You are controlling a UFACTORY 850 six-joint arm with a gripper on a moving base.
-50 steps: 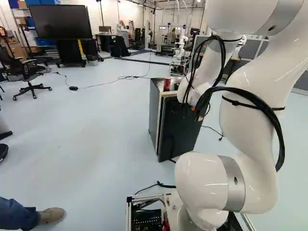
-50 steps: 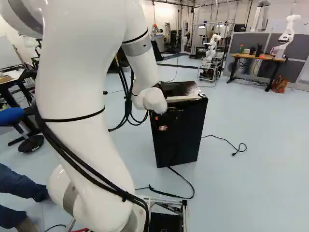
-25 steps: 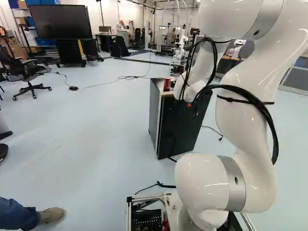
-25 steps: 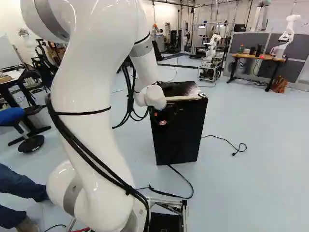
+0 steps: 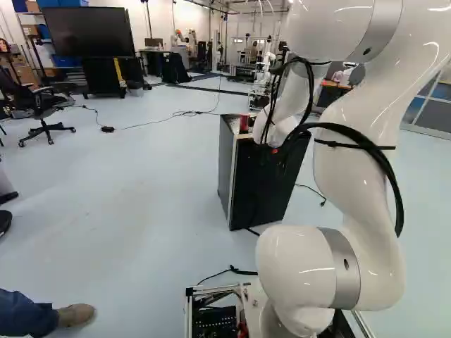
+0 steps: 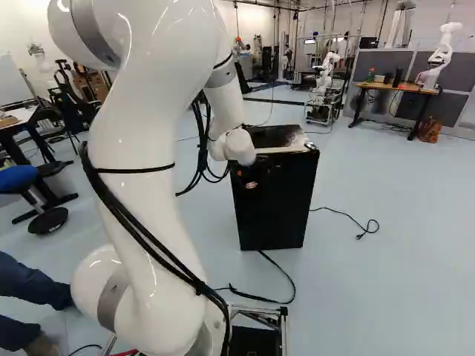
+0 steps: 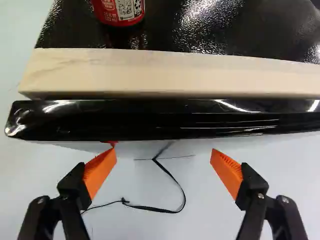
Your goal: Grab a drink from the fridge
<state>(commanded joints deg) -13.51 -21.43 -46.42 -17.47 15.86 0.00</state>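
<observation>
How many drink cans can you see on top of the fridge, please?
1: a red can stands on top of the fridge, close to the pale wooden strip. Others may be hidden behind the arm.

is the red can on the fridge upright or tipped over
Upright: the left base view shows the can standing taller than wide on the fridge.

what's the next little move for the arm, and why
Probably ease the open gripper in toward the fridge door: the door looks shut against the wooden strip, and only floor and a cord show between the spread fingers. If the red can on top is the drink wanted, moving over the door's edge toward it may suit better.
</observation>
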